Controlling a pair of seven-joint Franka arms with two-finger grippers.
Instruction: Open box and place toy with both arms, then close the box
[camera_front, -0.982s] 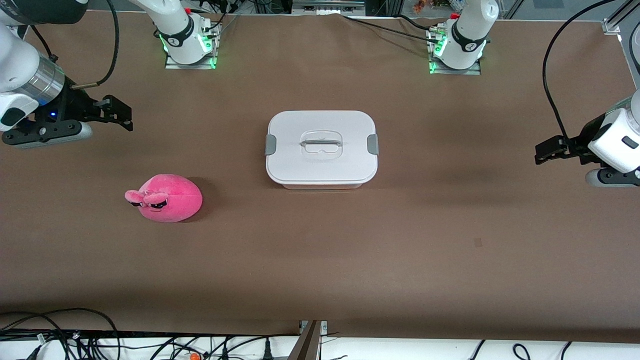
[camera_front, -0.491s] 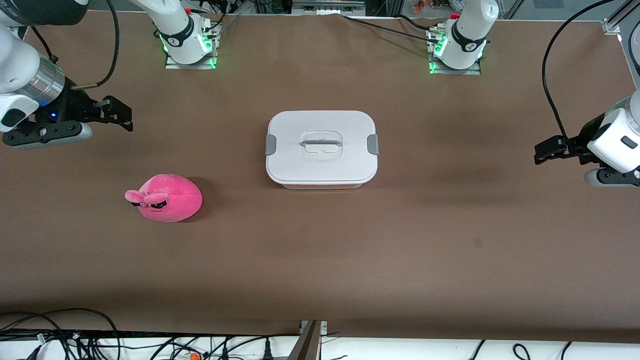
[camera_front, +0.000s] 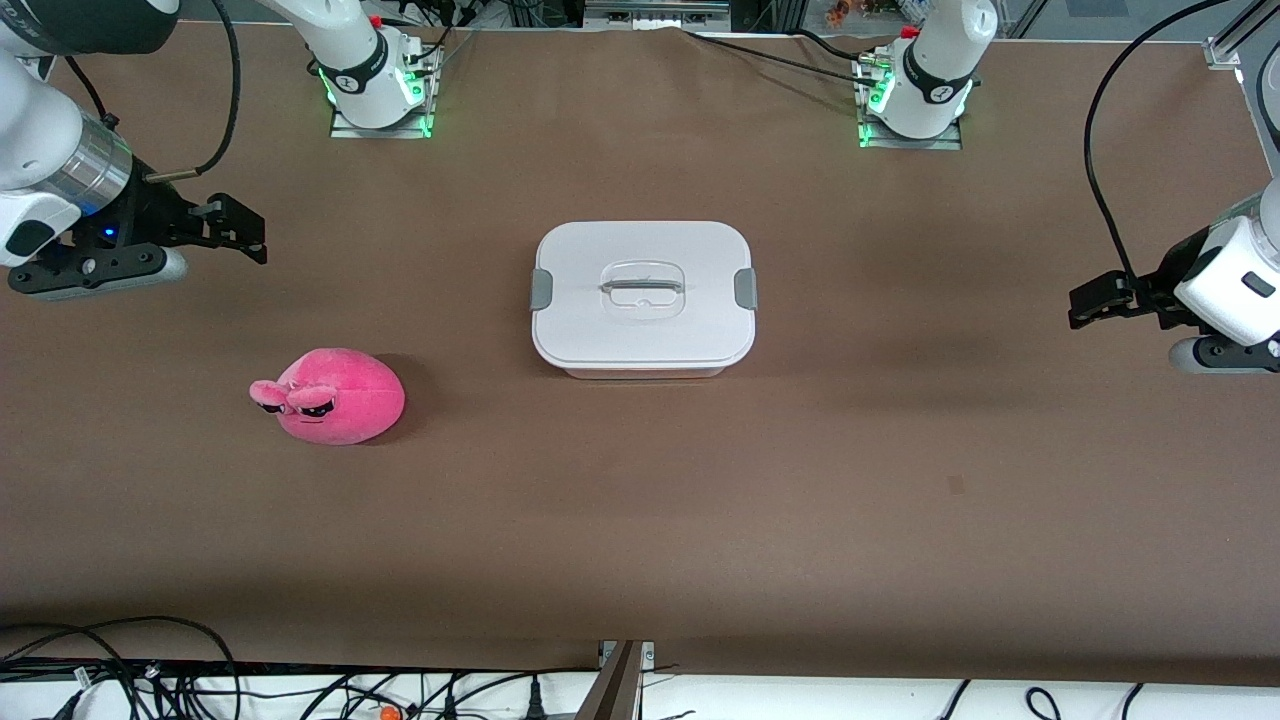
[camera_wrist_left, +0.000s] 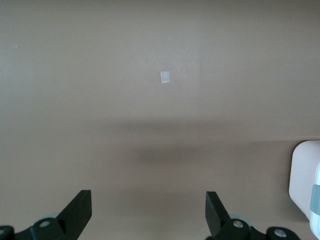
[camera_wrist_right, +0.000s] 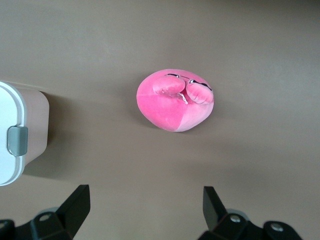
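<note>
Brown table (camera_front: 640, 520) fills the front view, cables along its near edge. Box (camera_front: 643, 298) sits mid-table, white lid on, grey clips (camera_front: 541, 289) at both short ends, clear handle (camera_front: 641, 289) in the lid centre. Toy (camera_front: 330, 395), pink plush, lies on the table toward the right arm's end, nearer the front camera than the box and well apart from it.

Right gripper (camera_front: 245, 232) hangs over bare table at the right arm's end, fingers (camera_wrist_right: 75, 207) spread, holding nothing. Left gripper (camera_front: 1085, 303) hangs over bare table at the left arm's end, fingers (camera_wrist_left: 80, 210) spread, empty; small pale tape square (camera_wrist_left: 165, 76) on the cloth below.
</note>
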